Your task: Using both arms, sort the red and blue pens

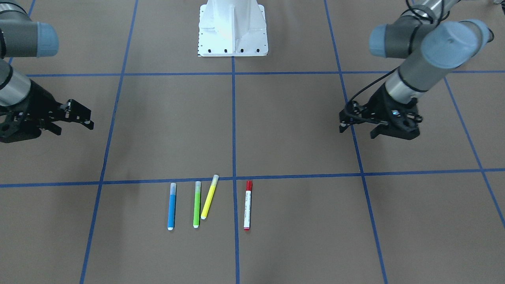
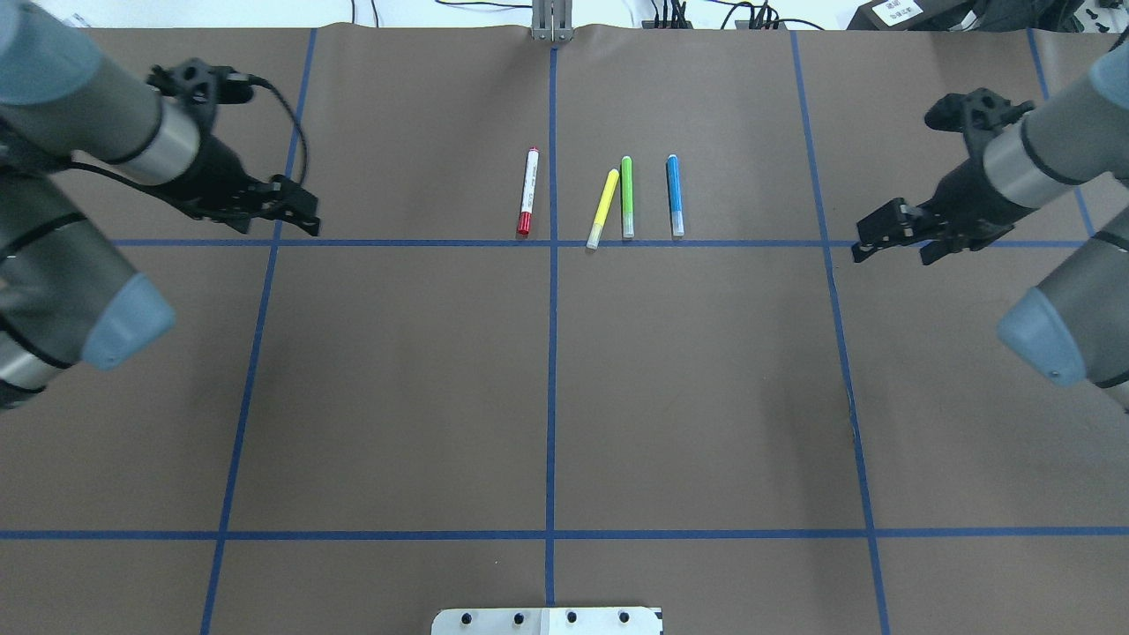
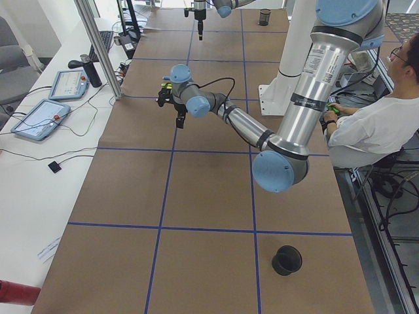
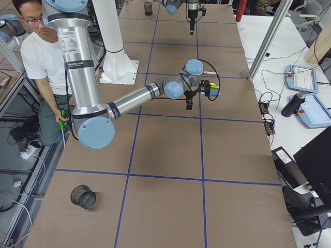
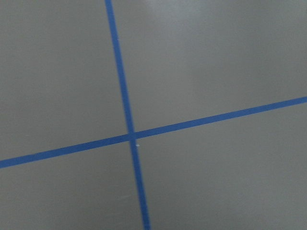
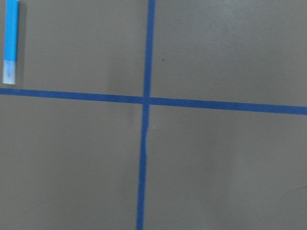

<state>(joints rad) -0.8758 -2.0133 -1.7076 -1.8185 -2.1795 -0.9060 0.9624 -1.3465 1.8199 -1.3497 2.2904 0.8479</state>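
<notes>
Four markers lie side by side on the brown table. The red pen [image 1: 247,205] [image 2: 527,191], white-barrelled with a red cap, lies just beside the centre tape line. The blue pen [image 1: 171,206] [image 2: 675,195] lies at the other end of the row, and its capped end shows in the right wrist view [image 6: 10,40]. My left gripper [image 1: 357,130] [image 2: 278,220] hovers open and empty, far to the red pen's side. My right gripper [image 1: 75,124] [image 2: 891,251] hovers open and empty, off to the blue pen's side. The left wrist view holds only tape lines.
A green marker [image 2: 627,197] and a yellow marker [image 2: 603,209] lie between the two pens. The white pedestal base [image 1: 232,29] stands at the robot's edge. A black cup [image 3: 287,260] and a mesh cup [image 4: 83,196] stand at the table's ends. A seated person [image 3: 376,124] is beside the table.
</notes>
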